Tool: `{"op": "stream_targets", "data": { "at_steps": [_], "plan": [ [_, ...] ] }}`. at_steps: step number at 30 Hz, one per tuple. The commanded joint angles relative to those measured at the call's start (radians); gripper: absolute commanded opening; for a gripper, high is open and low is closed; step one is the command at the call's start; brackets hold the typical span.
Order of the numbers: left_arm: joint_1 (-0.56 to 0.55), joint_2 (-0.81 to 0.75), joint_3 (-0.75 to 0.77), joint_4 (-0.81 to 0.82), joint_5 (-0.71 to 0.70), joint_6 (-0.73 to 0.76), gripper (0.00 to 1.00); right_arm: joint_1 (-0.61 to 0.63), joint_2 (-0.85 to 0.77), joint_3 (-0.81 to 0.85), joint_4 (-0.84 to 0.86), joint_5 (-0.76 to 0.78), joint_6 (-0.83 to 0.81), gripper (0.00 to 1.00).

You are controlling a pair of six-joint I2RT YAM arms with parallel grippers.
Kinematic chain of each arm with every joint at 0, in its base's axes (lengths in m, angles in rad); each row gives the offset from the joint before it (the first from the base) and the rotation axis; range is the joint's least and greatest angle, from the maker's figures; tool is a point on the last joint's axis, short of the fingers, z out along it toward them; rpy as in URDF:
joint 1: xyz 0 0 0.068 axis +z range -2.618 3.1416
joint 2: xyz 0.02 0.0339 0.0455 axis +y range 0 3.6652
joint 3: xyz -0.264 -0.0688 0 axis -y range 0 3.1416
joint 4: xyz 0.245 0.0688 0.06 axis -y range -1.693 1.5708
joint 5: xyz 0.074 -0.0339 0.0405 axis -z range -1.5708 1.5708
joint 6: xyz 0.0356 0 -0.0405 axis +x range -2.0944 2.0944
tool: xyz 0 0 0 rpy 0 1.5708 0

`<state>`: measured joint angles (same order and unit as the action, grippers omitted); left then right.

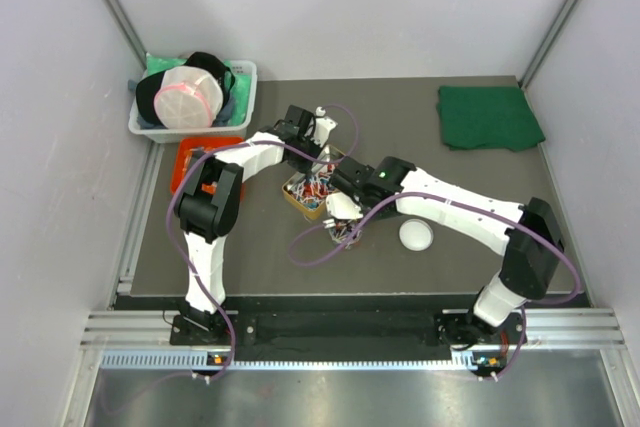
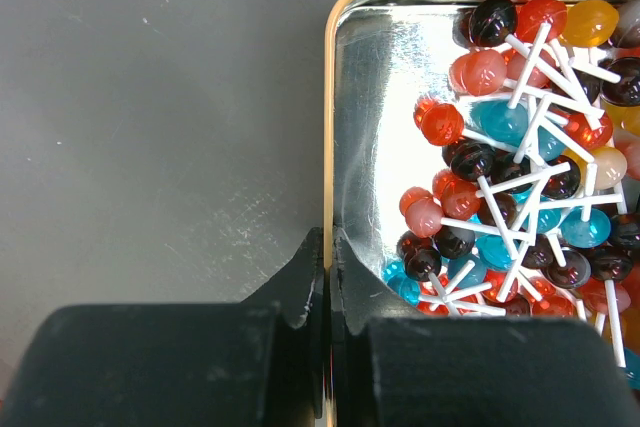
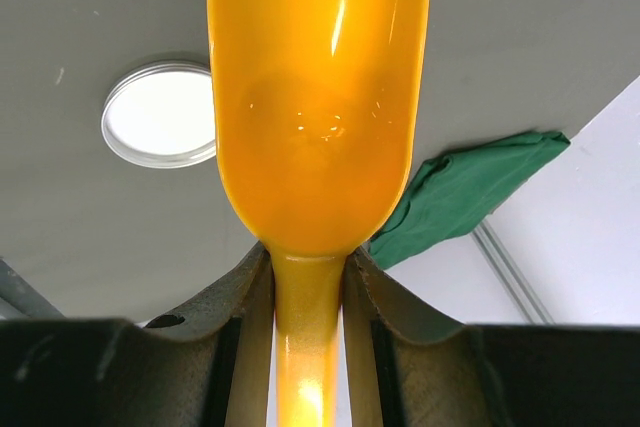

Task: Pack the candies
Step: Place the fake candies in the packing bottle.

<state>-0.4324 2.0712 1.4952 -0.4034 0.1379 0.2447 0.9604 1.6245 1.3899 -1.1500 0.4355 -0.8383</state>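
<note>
Step in hand, prob.: scooping. L gripper (image 2: 328,277) is clamped on the rim of the tin (image 2: 327,117), bottom centre of the left wrist view, steadying it. R gripper (image 3: 305,282) is closed round the handle of the orange scoop (image 3: 315,117). Its bowl looks empty, tho the view may show its underside.

Next move calls for dipping the scoop low into the heap w/o jolting the tin, then lifting it level.

The candies (image 2: 520,157) lie inside the tin, right half of that frame. They're small glossy round lollipops in red, blue, dark and orange. Their white sticks are tangled crosswise, so they'll prob. snag and come up in clumps.
</note>
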Motion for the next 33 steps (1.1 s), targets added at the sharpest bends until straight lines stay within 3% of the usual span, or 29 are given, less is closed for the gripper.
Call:
{"op": "stream_targets", "data": {
  "at_steps": [1, 6, 19, 33],
  "plan": [
    [0.000, -0.029, 0.000, 0.040, 0.005, 0.017, 0.00, -0.003, -0.072, 0.040, 0.047, -0.032, -0.018, 0.00],
    [-0.003, -0.059, 0.002, 0.025, 0.009, 0.057, 0.00, -0.043, -0.072, 0.001, 0.196, 0.052, -0.087, 0.00],
    [-0.043, -0.123, 0.020, 0.011, -0.073, 0.123, 0.00, -0.074, 0.086, 0.075, 0.351, 0.196, -0.241, 0.00],
    [-0.094, -0.154, 0.042, -0.015, -0.093, 0.165, 0.00, -0.074, 0.176, 0.043, 0.499, 0.328, -0.364, 0.00]
  ]
}}
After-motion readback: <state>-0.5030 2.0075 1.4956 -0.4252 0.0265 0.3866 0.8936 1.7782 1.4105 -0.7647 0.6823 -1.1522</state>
